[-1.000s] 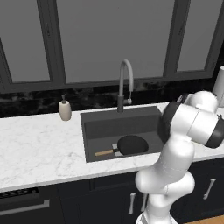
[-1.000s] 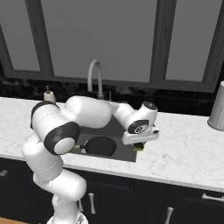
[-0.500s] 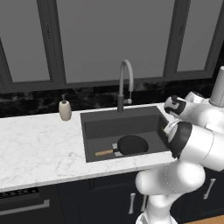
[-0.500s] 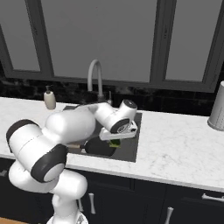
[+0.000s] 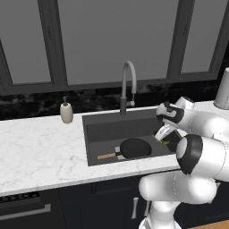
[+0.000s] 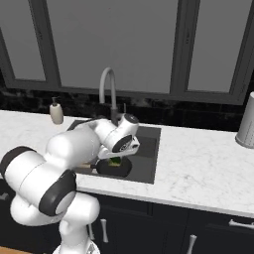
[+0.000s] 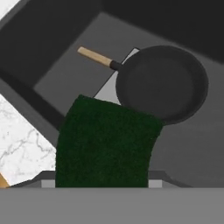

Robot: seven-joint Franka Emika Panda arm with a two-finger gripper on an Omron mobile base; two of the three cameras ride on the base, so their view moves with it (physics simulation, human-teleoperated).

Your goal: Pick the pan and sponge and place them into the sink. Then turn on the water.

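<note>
The sponge [image 7: 105,146] is sitting clamped in the gripper [image 6: 119,155], hanging over the sink [image 5: 105,129] near its right side. Below it, the pan [image 5: 135,148] is lying on the sink floor, wooden handle pointing left. The faucet [image 5: 128,85] is standing behind the basin on the white marble table [image 5: 40,147].

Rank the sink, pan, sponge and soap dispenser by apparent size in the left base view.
1. sink
2. pan
3. soap dispenser
4. sponge, mostly hidden behind the arm, so its rank is unsure.
</note>
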